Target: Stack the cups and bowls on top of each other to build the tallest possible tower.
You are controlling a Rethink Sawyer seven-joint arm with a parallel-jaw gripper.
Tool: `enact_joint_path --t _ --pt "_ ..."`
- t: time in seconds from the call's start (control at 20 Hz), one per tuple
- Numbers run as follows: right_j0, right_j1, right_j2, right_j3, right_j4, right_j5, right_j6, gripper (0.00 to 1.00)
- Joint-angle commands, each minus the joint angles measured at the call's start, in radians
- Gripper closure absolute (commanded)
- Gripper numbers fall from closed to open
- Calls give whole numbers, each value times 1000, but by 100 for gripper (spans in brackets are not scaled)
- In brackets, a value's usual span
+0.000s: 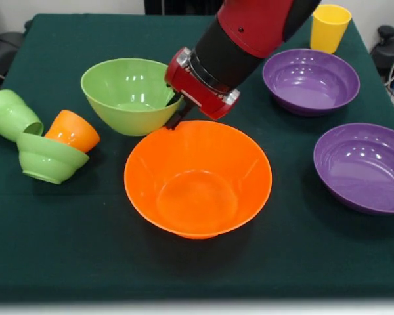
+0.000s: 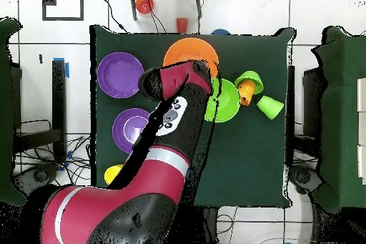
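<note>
Front view: claw (image 1: 175,118) sits at the far rim of the orange bowl (image 1: 198,177), between it and the big green bowl (image 1: 130,94); can't tell if it's wide, narrow or gripping. No tower yet: both purple bowls (image 1: 310,80) lie apart, yellow cup (image 1: 329,26) upright at the back, green cup (image 1: 12,114) tipped over, orange cup (image 1: 73,130) leaning on the small green bowl (image 1: 47,157). Likely step: take a bowl by its rim; grip the wall squarely, lift level, centre before release. No readable writing on anything on the worktop (image 1: 72,236).

Dark green table cloth (image 1: 65,249). Orange big bowl (image 1: 197,178), light green bowl (image 1: 128,95), two purple bowls (image 1: 310,81), yellow cup (image 1: 329,27), orange cup (image 1: 73,130), red-and-black arm (image 1: 249,33).
</note>
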Motion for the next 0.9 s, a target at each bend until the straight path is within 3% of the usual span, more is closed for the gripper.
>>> enact_joint_path --t 0.05,0.55,0.9 --pt "54 65 59 -101 90 113 258 100" --pt "70 164 3 -252 175 197 304 100" --pt "63 106 13 -156 185 163 238 100"
